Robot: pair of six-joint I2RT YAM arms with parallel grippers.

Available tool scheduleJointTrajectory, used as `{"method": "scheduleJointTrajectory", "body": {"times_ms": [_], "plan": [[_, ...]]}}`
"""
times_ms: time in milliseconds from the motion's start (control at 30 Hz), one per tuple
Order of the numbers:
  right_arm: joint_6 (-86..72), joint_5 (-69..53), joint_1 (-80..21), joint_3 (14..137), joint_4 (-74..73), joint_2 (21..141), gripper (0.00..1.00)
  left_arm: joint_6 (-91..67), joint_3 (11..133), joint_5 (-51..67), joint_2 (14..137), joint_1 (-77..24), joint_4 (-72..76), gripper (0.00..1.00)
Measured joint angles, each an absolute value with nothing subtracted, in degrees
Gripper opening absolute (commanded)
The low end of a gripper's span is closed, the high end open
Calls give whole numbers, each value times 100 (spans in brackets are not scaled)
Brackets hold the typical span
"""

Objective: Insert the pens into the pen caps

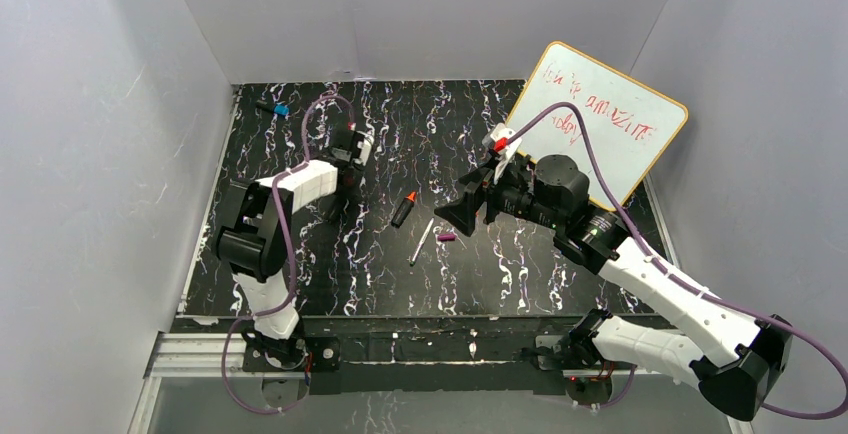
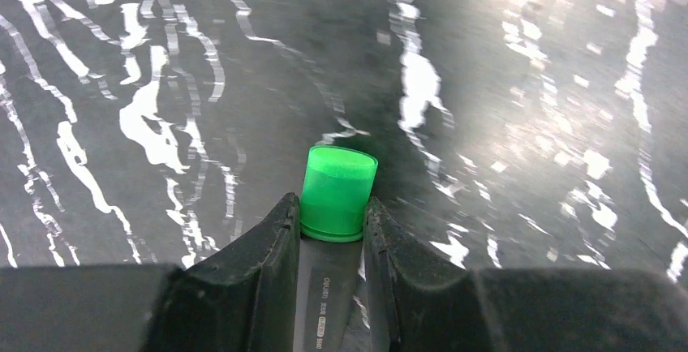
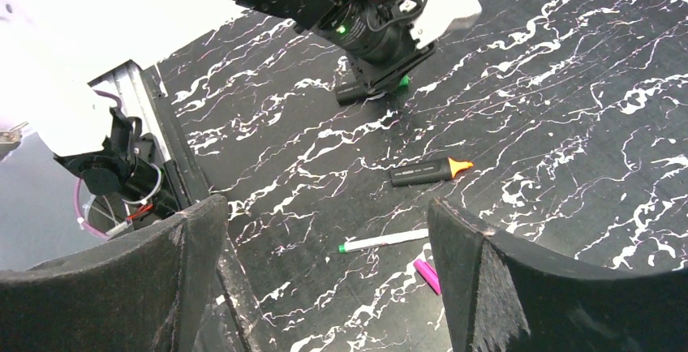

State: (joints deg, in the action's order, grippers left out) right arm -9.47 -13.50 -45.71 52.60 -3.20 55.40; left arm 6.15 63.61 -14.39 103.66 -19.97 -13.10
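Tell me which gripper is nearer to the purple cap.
Right. The open right gripper hangs high above the table, with the purple cap well below its fingers. The left gripper, shut on a green-ended marker, is well off to the cap's far left.

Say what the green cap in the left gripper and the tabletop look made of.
Green cap: translucent plastic, smooth, slightly frosted; light glows through its wall. Tabletop: glossy black surface with white marble veining, glare streaks across it; stone or printed laminate, cannot tell.
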Motion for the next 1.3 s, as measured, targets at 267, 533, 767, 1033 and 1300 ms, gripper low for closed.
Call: {"method": "scheduleJointTrajectory", "body": {"times_ms": [267,533,767,1033,1300], "plan": [[-1028,-1391,-4569,5260,-303,5540,99,-8,6370,-1636,10449,-1428,-945,16],[-1033,-1391,-4569,5260,-294,5625,99,-200,6370,-1673,10449,-1437,-919,42],[-1028,-1389,-4569,5260,-294,5673,99,-211,6608,-1708,10436,-1437,-1144,47],[-1020,-1385,-4530,5260,-290,5717,99,-250,7037,-1055,9865,-1463,-1431,53],[-1013,-1385,-4462,5260,-292,5861,99,-266,6945,84,9421,-2519,-1570,52]]}}
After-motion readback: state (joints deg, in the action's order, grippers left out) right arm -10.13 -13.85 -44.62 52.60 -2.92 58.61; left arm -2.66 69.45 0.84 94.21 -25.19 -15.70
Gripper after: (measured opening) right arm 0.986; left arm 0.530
